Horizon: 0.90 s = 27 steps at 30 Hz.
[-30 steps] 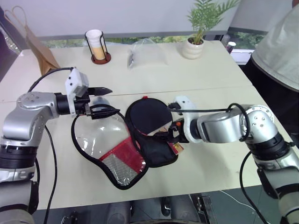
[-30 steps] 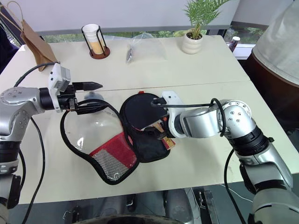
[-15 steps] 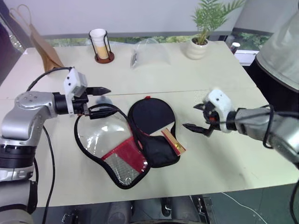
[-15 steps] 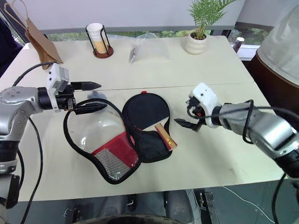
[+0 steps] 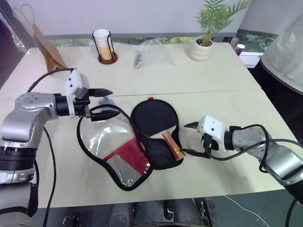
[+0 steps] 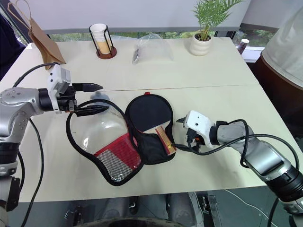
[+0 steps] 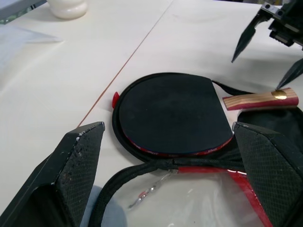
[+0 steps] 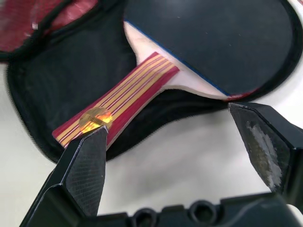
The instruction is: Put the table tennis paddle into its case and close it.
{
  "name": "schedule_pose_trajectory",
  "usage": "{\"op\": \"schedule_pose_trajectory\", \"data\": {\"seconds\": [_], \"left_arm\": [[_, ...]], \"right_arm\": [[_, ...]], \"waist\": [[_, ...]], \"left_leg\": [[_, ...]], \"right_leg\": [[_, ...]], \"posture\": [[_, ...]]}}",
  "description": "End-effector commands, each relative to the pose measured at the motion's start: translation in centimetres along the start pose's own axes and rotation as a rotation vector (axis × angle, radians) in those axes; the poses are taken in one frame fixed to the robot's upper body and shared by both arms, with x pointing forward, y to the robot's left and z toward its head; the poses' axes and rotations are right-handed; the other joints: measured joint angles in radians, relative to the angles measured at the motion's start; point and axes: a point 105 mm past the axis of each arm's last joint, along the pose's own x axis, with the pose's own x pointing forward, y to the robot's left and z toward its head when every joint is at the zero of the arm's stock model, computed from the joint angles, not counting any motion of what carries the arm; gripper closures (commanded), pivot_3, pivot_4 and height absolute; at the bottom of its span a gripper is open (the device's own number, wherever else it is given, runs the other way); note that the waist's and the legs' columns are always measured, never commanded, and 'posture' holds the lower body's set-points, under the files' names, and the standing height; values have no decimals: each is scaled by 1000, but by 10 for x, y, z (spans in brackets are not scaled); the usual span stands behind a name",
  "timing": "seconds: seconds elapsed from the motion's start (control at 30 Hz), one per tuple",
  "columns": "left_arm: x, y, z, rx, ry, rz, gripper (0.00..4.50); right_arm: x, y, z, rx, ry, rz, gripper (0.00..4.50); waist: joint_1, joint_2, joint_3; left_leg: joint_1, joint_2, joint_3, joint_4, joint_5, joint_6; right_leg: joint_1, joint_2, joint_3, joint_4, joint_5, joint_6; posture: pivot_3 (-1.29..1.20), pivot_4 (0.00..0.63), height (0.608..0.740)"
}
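Office or lab demo space: pale desk [image 5: 222,75] pushed against a window sill, potted palm [image 5: 204,35], paper cups in wire holder [image 5: 104,45], brown paper bag [image 5: 45,45], person standing alongside [image 5: 284,52].

1. Left arm reaching in from the left, forearm level, left gripper [image 5: 103,102] pointing right, fingers spread wide, one above the other.
2. Right arm stretched low from the right, bent at the elbow, right gripper [image 5: 190,138] pointing left, fingers apart, nothing between them.
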Motion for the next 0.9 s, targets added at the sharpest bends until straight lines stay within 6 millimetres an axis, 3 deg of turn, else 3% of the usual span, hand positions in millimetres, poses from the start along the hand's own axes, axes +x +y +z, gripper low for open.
{"op": "schedule_pose_trajectory", "data": {"seconds": [0.03,0.37,0.5,0.7,0.9], "left_arm": [[-1,0,14,54,-18,1,0],[0,-3,14,54,-16,-7,0],[-10,-3,15,60,2,4,0],[-43,0,14,47,79,15,0],[-87,9,2,28,201,54,0]], "right_arm": [[-3,-2,11,-31,-24,-19,24],[6,14,11,-37,-21,31,24],[14,17,15,-38,-35,39,24],[3,-5,24,-65,-48,9,24],[-9,-32,50,-71,-136,0,24]], "waist": [[0,0,0],[-1,0,0],[-2,0,0],[-4,0,0],[-4,0,0]], "left_leg": [[0,0,0,0,0,0],[1,0,0,0,0,0],[1,0,-1,0,0,0],[1,0,-1,0,0,0],[2,0,0,0,0,0]], "right_leg": [[0,0,0,0,0,0],[1,0,0,0,0,1],[1,0,0,1,0,1],[1,0,0,1,-1,-1],[0,0,0,1,-1,-2]], "posture": [[0,150,740],[0,150,740],[0,150,740],[0,150,740],[0,150,740]]}}
